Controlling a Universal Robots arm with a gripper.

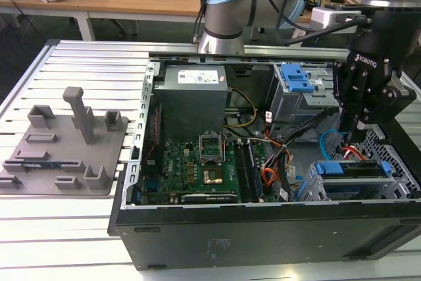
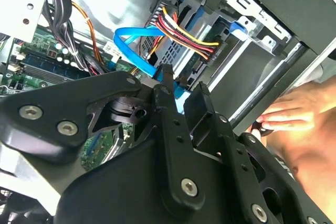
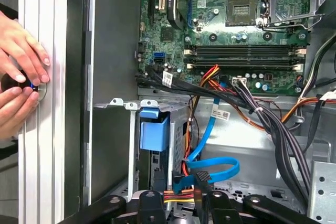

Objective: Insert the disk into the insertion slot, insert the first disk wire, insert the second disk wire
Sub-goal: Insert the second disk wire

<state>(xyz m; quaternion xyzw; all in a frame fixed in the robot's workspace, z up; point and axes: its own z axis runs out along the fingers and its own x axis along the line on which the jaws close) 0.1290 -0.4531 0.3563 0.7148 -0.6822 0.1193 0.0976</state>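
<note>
My worry starts with the second disk wire [image 1: 325,140]. Its light-blue loop stands at about 9 o'clock from the gripper [image 1: 353,137] in the exterior view. If the plug sits crooked once pinched, I judge it could jam against the drive's socket or slip out. The first disk wire [image 2: 185,33], red, yellow and black, crosses close to the same spot in the second wrist view and looks seated. A sideways nudge might snag it or tug it loose. A person's hands [image 3: 21,80] rest on the rail beside the case, near enough that I would watch them.

The arm hangs steeply over the case's right end in the exterior view, wrist pointing down. The fingers [image 2: 167,88] are part open and do not yet pinch the light-blue wire near its plug. The disk [image 1: 350,168], in its blue carrier, lies in the insertion slot [image 1: 309,190] at 6 o'clock from the gripper.
</note>
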